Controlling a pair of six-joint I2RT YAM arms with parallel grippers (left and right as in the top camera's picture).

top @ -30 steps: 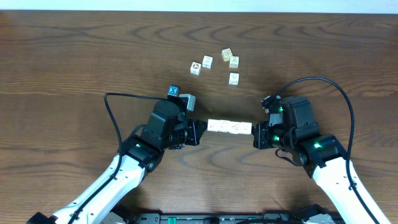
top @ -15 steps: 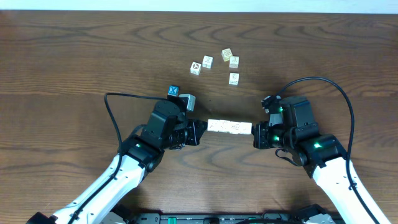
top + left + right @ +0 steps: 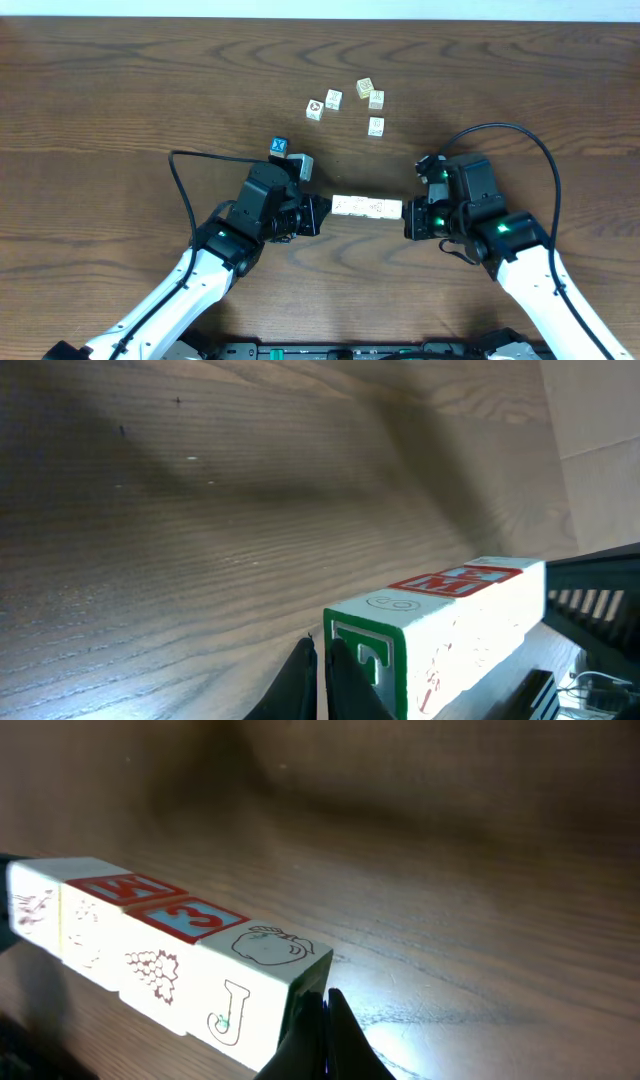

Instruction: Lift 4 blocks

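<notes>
Where the two arms meet over the table [image 3: 120,90], the left claw [image 3: 318,213] is pinched narrow, fingers together with nothing between them. Its tip presses against the green-lettered end of the row of blocks [image 3: 367,206]. A blue cube [image 3: 279,147] sits off that claw's side, back near its wrist and well apart from the row. The four blocks run end to end, touching, from straight ahead of the left claw's tip to the tip of the right claw [image 3: 408,222]. That claw is closed tight as well, nothing between its fingers, and its tip butts the end face next to the side marked J. Whether the row rests on the wood or hangs clear of it, I cannot tell. Five loose cubes [image 3: 376,99] lie scattered well beyond both claws.
</notes>
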